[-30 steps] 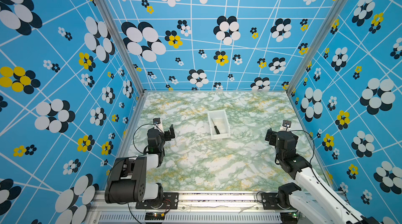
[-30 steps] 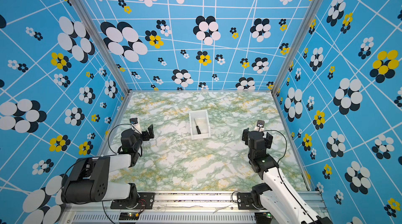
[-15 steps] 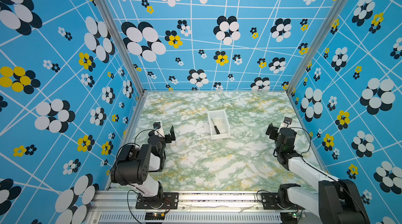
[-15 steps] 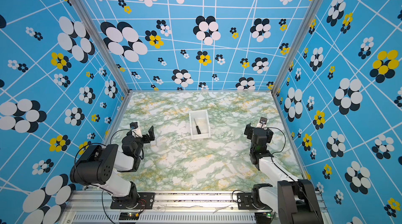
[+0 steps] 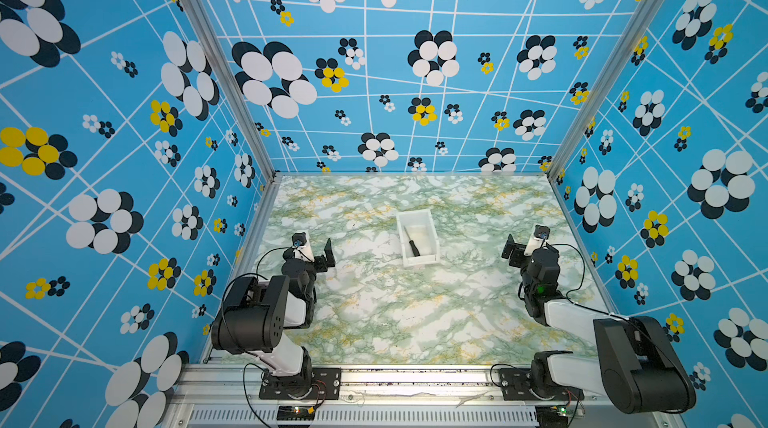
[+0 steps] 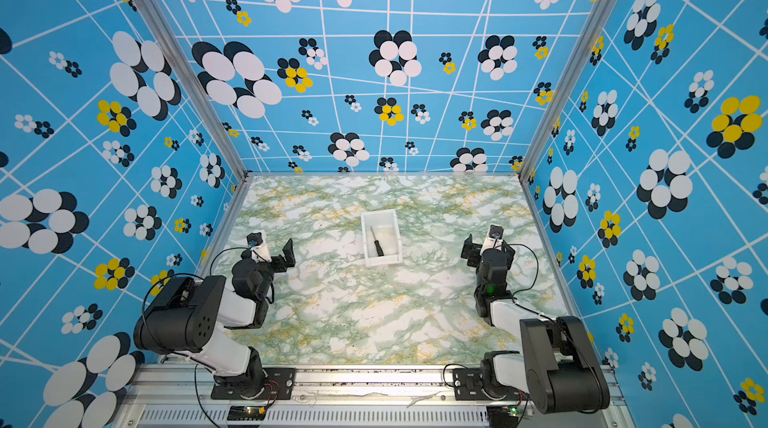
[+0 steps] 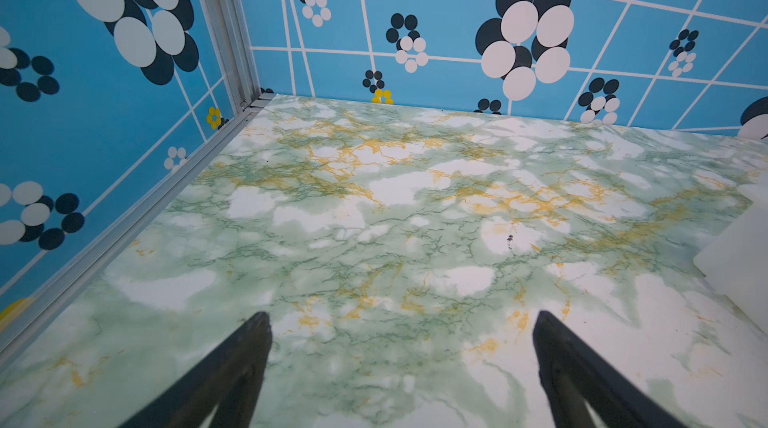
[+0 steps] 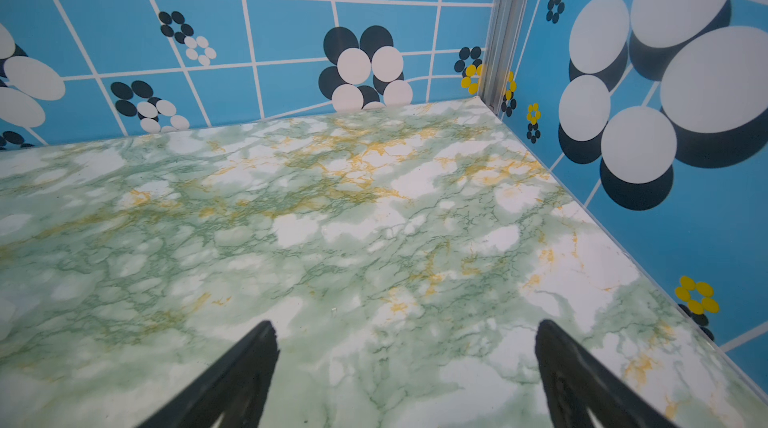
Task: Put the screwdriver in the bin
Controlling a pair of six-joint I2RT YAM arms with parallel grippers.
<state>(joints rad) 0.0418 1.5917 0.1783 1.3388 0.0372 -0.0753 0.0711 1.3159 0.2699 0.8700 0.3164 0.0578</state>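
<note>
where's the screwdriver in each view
In a top view: screwdriver lies in the bin.
In a top view: screwdriver again in the bin.
Left wrist: not in it; only the bin's wall shows at the edge.
Right wrist: not in it.
Shared landmark: the white bin.
</note>
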